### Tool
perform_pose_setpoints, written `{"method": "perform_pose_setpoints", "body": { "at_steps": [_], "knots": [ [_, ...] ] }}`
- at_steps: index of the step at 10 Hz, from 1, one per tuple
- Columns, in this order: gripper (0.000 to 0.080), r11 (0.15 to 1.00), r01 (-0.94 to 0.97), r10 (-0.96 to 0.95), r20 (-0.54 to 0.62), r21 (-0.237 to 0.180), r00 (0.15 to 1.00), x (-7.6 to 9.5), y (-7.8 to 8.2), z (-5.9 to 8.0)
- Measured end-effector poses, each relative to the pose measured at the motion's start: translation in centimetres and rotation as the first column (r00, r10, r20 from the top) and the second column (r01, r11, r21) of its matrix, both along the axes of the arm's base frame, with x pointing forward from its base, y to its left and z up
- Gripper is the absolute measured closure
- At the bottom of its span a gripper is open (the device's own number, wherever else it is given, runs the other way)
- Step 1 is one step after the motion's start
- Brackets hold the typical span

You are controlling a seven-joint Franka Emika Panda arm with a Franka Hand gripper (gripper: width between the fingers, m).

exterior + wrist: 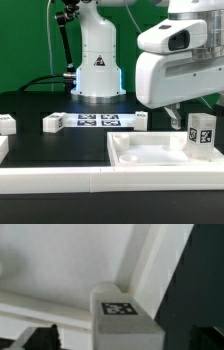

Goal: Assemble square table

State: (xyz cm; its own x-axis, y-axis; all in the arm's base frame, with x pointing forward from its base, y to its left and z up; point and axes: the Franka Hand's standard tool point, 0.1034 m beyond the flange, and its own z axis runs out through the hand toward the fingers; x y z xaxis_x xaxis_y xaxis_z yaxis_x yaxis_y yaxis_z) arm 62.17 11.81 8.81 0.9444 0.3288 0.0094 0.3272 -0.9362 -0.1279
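The square table top (140, 152), a white tray with a raised rim, lies at the front of the black table and fills most of the wrist view (60, 263). One white leg (201, 131) with tags stands upright at the top's near corner on the exterior view's right. In the wrist view this leg (122, 311) sits between my fingers with a gap on each side. My gripper (125, 341) is open around it, and in the exterior view it (192, 110) hangs just above the leg. Three more legs lie on the black table (6, 124), (53, 122), (143, 121).
The marker board (97, 121) lies flat behind the top, in front of the robot base (97, 70). A long white rail (60, 182) borders the front edge. Cables run behind at the exterior view's left.
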Motion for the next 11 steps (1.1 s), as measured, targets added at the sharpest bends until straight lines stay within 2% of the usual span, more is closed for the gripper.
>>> {"method": "perform_pose_setpoints", "body": {
  "at_steps": [2, 6, 8, 9, 10, 11],
  "knots": [
    [0.0151, 0.999, -0.030, 0.031, 0.072, -0.019, 0.997, 0.75, 0.68, 0.52],
    [0.0151, 0.999, -0.034, 0.035, 0.065, -0.021, 0.997, 0.23, 0.68, 0.13],
    [0.0399, 0.999, -0.034, 0.035, 0.065, -0.021, 0.997, 0.22, 0.69, 0.12],
    [0.0399, 0.999, -0.033, 0.035, 0.066, -0.021, 0.997, 0.25, 0.65, 0.14],
    [0.0505, 0.999, -0.032, 0.034, 0.066, -0.022, 0.997, 0.27, 0.55, 0.12],
    [0.0505, 0.999, -0.030, 0.031, 0.065, -0.022, 0.997, 0.28, 0.45, 0.10]
  ]
}}
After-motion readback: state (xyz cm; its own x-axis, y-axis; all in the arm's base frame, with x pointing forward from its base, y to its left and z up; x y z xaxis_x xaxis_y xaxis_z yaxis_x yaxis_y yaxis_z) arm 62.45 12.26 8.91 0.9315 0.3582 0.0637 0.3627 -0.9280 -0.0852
